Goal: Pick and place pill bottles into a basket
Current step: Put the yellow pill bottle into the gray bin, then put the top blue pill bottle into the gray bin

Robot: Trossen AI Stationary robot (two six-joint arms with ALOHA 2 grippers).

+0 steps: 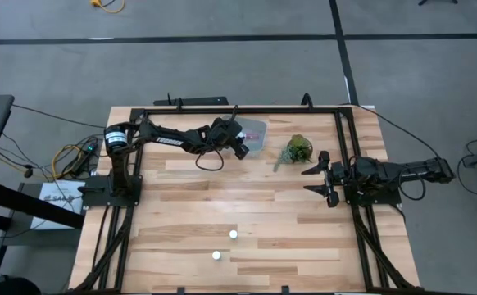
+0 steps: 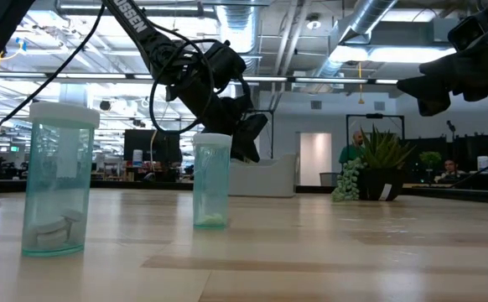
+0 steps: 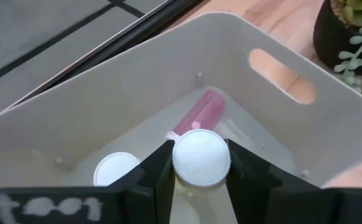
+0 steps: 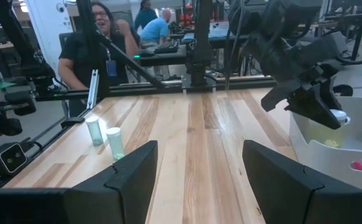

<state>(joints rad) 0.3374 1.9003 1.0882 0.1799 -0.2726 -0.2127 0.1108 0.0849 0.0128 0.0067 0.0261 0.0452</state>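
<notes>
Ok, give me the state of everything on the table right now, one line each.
left gripper: over the basket, jaws shut on a white-capped bottle.
held bottle: upright, not yet released.
basket: holds a pink bottle lying down and another white-capped one.
two bottles: upright on the table, untouched.
right gripper: open, empty, waiting near the plant.

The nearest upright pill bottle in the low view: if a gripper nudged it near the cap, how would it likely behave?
The nearest pill bottle stands tall and narrow, so a high push would probably tip it. It looks almost empty through its clear wall, so likely light. Once down, its round body would probably roll on the table.
</notes>
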